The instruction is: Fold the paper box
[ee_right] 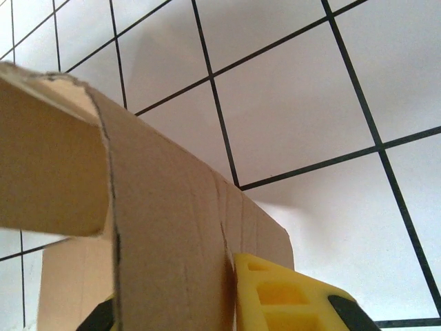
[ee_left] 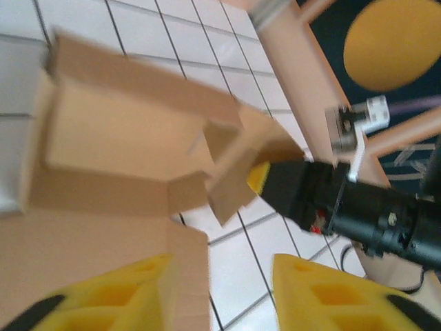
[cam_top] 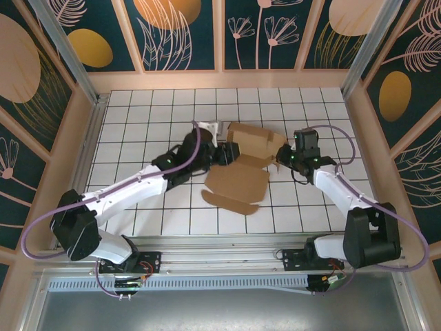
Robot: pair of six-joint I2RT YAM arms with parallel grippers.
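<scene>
My right gripper (ee_right: 172,303) is nearly closed and pinches a side flap (ee_right: 165,227) of the box (cam_top: 251,141), with cardboard between its yellow pads. My left gripper (ee_left: 222,276) stands partly open, with nothing clamped that I can make out. Its fingers hover by the edge of the flat panel (cam_top: 234,186). On the table (cam_top: 138,110) the right gripper sits right of the middle and the left gripper just left of it. The box lies across the table's middle, between them.

I judge the box light, thin and matte, so not slippery. The panels look stiff, but it should give readily along its creases and will likely spring back if let go. The edges look a little ragged, so a hard pinch or a twist could dent or tear it. The best hold is a flap or wall close to its crease, pads flat on both faces, never the middle of a panel.

Its long axis runs from the table's near edge toward the far edge, leaning slightly right at the far end. The half-raised walls sit at the far end, open side up. The flat panel points toward the near edge.
</scene>
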